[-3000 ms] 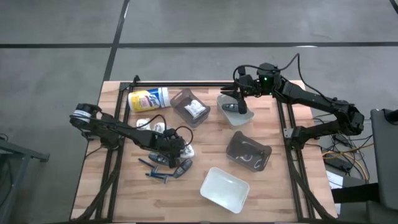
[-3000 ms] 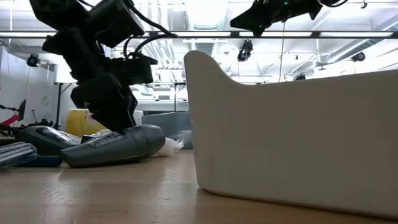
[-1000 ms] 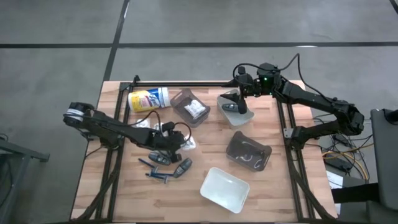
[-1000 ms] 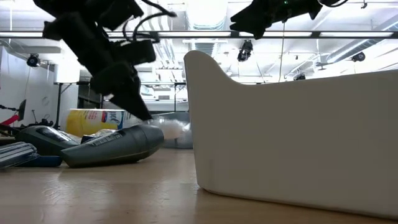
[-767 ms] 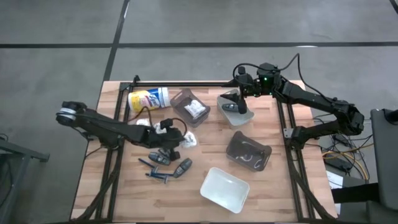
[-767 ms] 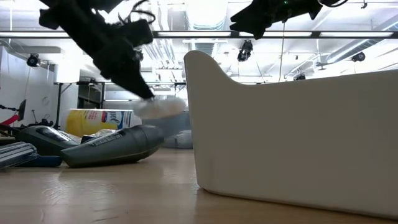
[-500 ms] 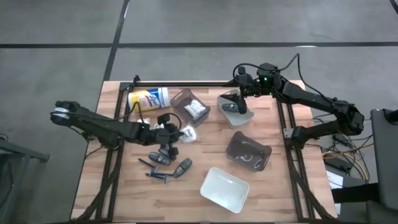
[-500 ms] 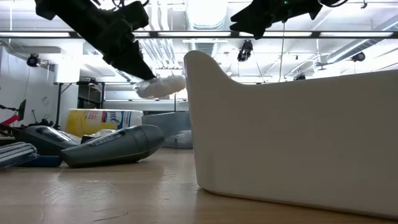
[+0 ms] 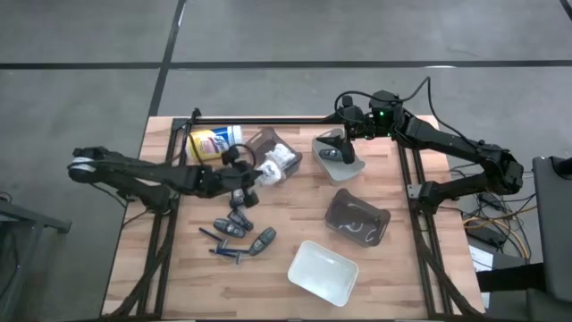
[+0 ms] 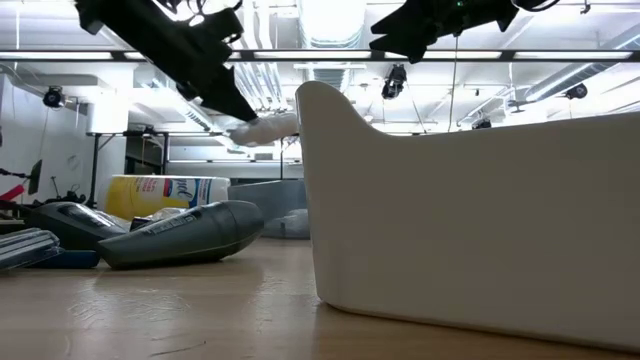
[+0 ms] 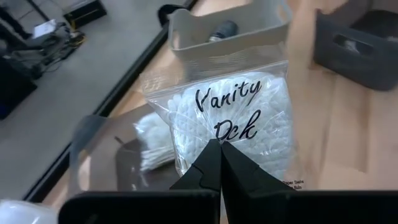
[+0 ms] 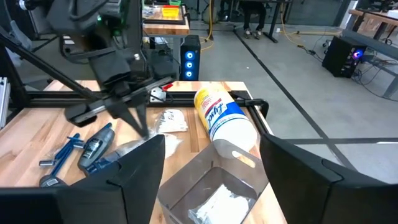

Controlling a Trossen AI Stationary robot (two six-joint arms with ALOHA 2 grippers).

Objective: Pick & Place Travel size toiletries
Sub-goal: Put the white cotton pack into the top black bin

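My left gripper (image 9: 256, 175) is shut on a clear zip bag of white cotton swabs (image 11: 239, 118). It holds the bag in the air over the near edge of the smoky bin (image 9: 271, 152), where another white packet (image 11: 152, 134) lies. Dark grey-blue oblong pieces (image 9: 262, 240) and thin blue sticks (image 9: 223, 251) lie on the table nearer the front. My right gripper (image 12: 214, 168) hangs open above the light grey bin (image 9: 339, 161), which holds a dark piece (image 9: 333, 154). My left gripper pinches the zip bag between its two shut fingers (image 11: 210, 163), at the middle of the bag's near edge (image 11: 219, 138). The fingers slant down toward the table's far right. The bag sticks out past the fingertips (image 10: 265, 128), lifted clear of table and bin.
A large white canister with a yellow label (image 9: 213, 140) lies at the far left beside the smoky bin. A dark bin (image 9: 357, 217) sits right of centre, and a white bin (image 9: 323, 271) stands near the front edge. Black rails (image 9: 268, 122) run along the table's sides.
My left gripper has lifted the bag of swabs off the table beside the oblong pieces. It has carried the bag up and toward the far edge, to the smoky bin. The bag now hangs clear; the oblong pieces have stayed put.
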